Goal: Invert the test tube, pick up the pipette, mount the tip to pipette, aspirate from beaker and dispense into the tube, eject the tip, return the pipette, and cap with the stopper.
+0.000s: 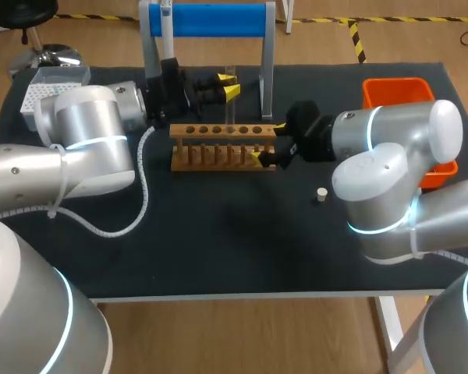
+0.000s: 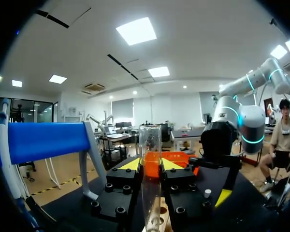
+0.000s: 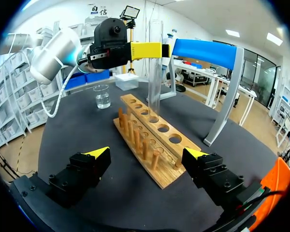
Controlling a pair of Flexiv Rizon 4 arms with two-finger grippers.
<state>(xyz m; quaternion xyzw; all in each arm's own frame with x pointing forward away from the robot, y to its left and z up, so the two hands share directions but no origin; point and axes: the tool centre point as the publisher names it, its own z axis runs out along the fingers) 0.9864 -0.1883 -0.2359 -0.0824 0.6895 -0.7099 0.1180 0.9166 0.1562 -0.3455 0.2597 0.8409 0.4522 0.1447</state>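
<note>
Head view first: the left gripper (image 1: 226,86) sits over the back of the rack (image 1: 210,156), clamped on the tube (image 1: 230,113) and holding it upright above the row of holes, a hold that looks meant for a straight drop in. The right gripper (image 1: 268,143) is parked at the rack's right end with one yellow tip on either side. My read is that it's there to brace the rack, though I can't see contact. The stopper (image 1: 321,195) waits alone on the mat, near the right arm and well apart from the rack.

Left wrist view: the tube stands dead centre between the two yellow tips, gripped from both sides around its middle. It's clear glass and looks empty, with a flat rim on top, so I'd call that mouth up. Its lower part runs down toward the rack holes under the gripper.

Right wrist view: its own fingers are spread wide, with the rack's near end ahead of the gap and neither tip touching it. The tube's lower end is at a hole midway along the rack, but whether it's seated I can't tell. The beaker (image 3: 102,96) stands beyond the rack, holding a little clear liquid.
</note>
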